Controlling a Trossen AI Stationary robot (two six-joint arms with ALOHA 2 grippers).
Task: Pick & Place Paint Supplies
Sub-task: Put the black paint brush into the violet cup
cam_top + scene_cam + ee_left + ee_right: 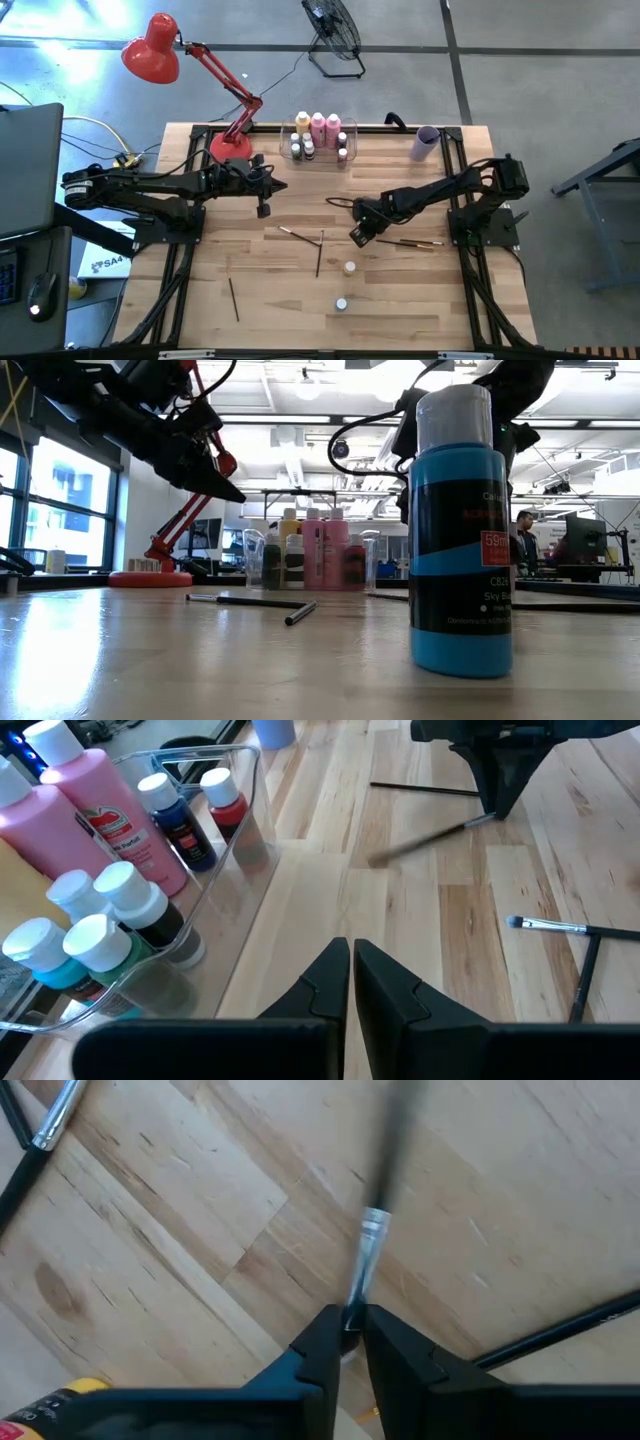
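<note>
The right tool point(345, 1325) pinches a thin paintbrush point(372, 1240) near its metal ferrule; light, stiff and slippery, it probably pivots unless held mid-handle; the left tool point(350, 975) is pressed together, empty.

Pale wooden table point(420, 300) with visible grain; clear glossy plastic bin point(235, 815); metal-ferruled paintbrush point(372, 1245).

An overhead camera looks straight down on the counter point(400, 300); a low one peers level across it; both share the clear bin point(320, 143).
</note>
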